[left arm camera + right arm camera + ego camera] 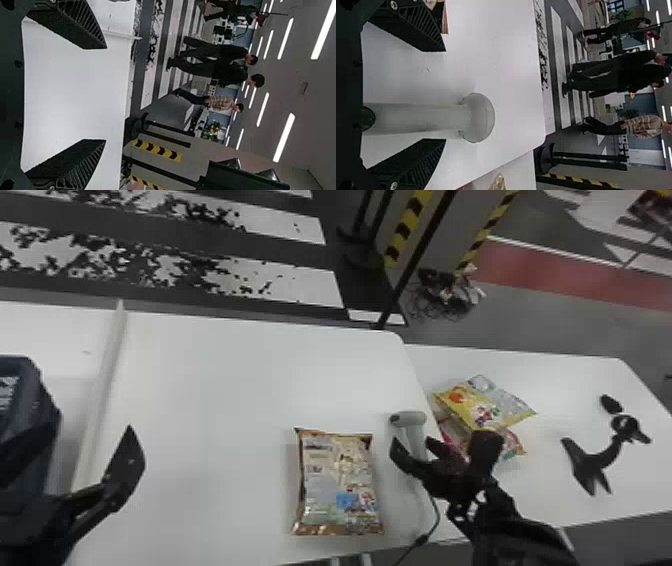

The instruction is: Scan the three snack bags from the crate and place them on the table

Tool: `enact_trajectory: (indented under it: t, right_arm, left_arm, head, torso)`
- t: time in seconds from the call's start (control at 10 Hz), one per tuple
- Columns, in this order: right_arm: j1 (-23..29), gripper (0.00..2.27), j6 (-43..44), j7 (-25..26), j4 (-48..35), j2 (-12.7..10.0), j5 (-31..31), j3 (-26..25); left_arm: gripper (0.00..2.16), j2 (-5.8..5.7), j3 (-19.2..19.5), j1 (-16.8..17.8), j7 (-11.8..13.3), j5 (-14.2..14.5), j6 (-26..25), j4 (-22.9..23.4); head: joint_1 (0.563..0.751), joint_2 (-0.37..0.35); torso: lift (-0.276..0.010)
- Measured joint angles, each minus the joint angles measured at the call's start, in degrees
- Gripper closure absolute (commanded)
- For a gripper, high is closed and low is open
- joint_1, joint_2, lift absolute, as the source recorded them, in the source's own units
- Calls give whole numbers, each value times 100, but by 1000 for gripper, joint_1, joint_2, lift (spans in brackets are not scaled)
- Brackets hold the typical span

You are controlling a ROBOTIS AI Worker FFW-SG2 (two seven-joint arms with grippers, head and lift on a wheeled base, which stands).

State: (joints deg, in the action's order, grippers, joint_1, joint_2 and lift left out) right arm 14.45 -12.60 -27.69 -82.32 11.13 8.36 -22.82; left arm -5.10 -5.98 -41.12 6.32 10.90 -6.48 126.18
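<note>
My left gripper (114, 486) stands over the table's left side, beside the dark blue crate (37, 405). In the left wrist view the left gripper (105, 94) is open over bare white surface. The right gripper (416, 446) is at the light grey scanner (409, 420) near the table's right edge. Seen from the right wrist, the scanner (478, 118) lies between the open fingers of the right gripper (445, 95), with a gap on both sides. A brown-gold snack bag (340, 485) lies flat left of the scanner. On the right-hand table a yellow bag (482, 405) overlaps a red-pink bag (512, 442).
The white table (225, 390) meets a lower white table (560, 390) at its right. A black object (595, 465) lies on that one. A raised pale strip (102, 390) runs between the crate and the main tabletop. The scanner's cable (436, 515) hangs toward the front edge.
</note>
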Motion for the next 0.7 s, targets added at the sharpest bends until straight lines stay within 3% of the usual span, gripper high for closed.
enact_trajectory:
  t: [0.1, 0.2, 0.3, 0.7]
  right_arm:
    - [-129, 772, -29, 8, 147, 21, -93, 32]
    - [-208, 1899, -67, 19, 263, 40, -135, 62]
    - [-272, 2128, -153, 32, 370, 52, -156, 74]
    - [-246, 2243, -222, 148, 355, 80, -160, 44]
  left_arm:
    - [22, 0, 0, -1, 0, 0, 0, -1]
    - [22, 0, 0, 1, 0, 0, 0, -5]
    - [22, 0, 0, 16, 0, 0, 1, -25]
    - [22, 0, -50, 83, -36, -31, -16, -46]
  head:
    - [695, -350]
    - [695, -350]
    - [695, -350]
    - [695, -350]
  torso:
    - [-62]
    - [-62]
    - [-62]
    - [-62]
